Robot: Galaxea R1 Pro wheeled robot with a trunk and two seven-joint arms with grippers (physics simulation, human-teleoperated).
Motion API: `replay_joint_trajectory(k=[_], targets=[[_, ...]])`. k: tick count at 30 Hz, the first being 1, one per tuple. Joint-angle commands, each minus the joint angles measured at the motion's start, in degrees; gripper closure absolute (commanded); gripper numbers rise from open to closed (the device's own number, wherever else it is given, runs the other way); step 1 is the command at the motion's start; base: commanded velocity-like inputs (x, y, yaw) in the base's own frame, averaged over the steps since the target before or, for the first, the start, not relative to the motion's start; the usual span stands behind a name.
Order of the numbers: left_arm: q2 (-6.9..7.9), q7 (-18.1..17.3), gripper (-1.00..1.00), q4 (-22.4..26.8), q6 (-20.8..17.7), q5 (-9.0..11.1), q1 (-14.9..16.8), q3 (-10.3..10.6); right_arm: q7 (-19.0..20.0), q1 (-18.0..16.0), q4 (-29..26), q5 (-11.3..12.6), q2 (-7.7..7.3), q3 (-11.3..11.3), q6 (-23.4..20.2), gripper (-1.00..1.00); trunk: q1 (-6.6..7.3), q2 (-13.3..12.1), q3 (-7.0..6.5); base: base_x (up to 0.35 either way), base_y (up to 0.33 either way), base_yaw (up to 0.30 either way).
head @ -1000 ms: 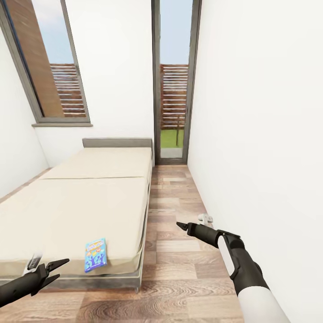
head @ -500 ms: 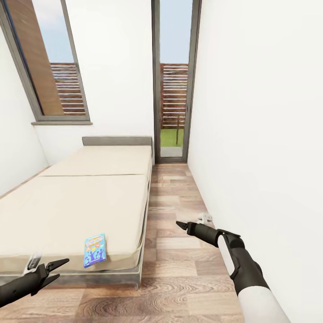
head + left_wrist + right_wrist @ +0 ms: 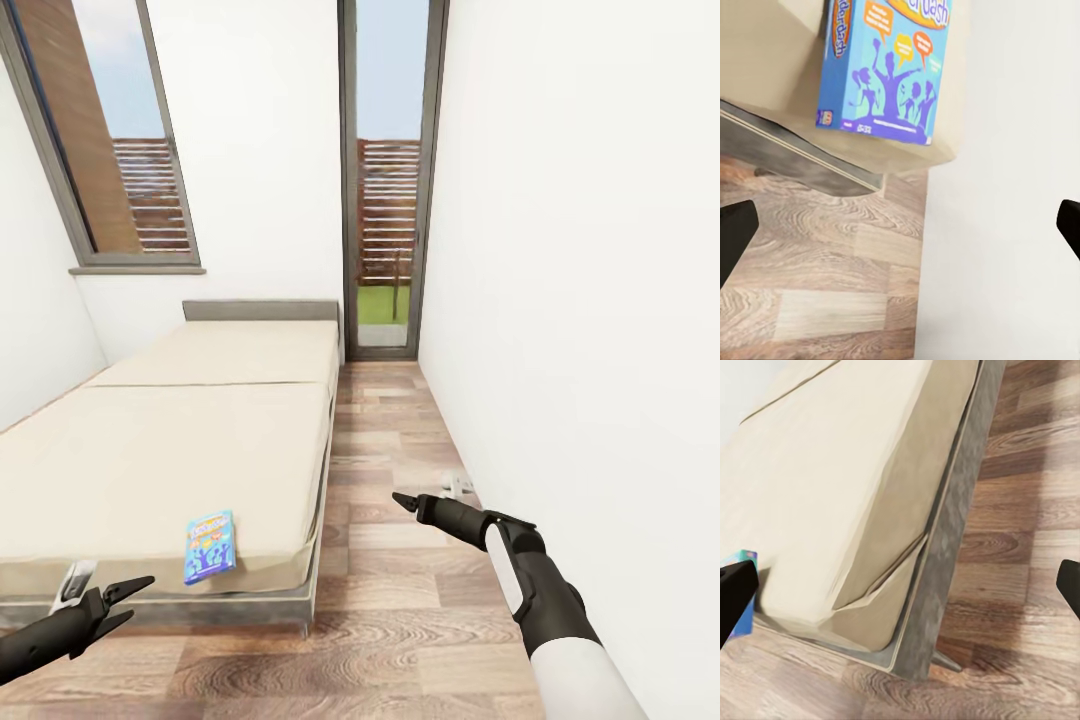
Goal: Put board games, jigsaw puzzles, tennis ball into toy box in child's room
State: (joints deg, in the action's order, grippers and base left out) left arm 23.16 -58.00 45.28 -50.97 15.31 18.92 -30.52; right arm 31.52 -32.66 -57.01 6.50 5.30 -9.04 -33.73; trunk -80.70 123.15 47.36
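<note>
A blue board game [image 3: 210, 547] with cartoon figures lies flat near the foot corner of the bed [image 3: 180, 450], a beige mattress on a grey frame. In the left wrist view the board game [image 3: 885, 67] sits close to the mattress edge of the bed [image 3: 765, 67]. My left gripper [image 3: 138, 597] hangs open just short of the bed's foot, below and left of the game, holding nothing. My right gripper [image 3: 400, 499] is held out over the wooden floor beside the bed; in its wrist view its fingers [image 3: 735, 596] stand wide apart, empty. The table and toy box are out of view.
A narrow strip of wooden floor [image 3: 390, 440] runs between the bed and the white wall [image 3: 580, 300] on the right, ending at a tall glass door [image 3: 390, 200]. A window [image 3: 120, 150] is higher up the wall, to the left of the headboard. A small white fitting [image 3: 460, 487] sits on my right arm, by the gripper.
The whole picture has shifted a little: bed and board game sit slightly higher in the view, so the camera has moved. Both arms keep the same pose.
</note>
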Motion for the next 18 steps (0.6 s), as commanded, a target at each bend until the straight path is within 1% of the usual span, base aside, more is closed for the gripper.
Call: replay_joint_trajectory(k=[1, 18], targets=[[0.0, -0.23, -1.0, -0.02, -0.28, 0.07, 0.05, -0.06, 0.08, -0.04, -0.03, 0.44, 0.06, -0.19, -0.48, -1.0, -0.22, 0.44, 0.24, 0.0, 0.0, 0.0], [0.02, -0.7, -1.0, 0.06, 0.14, 0.14, 0.05, -0.06, 0.12, -0.04, -0.03, 0.44, 0.06, -0.01, -0.37, -1.0, -3.95, 7.26, 3.29, 0.0, 0.0, 0.0]])
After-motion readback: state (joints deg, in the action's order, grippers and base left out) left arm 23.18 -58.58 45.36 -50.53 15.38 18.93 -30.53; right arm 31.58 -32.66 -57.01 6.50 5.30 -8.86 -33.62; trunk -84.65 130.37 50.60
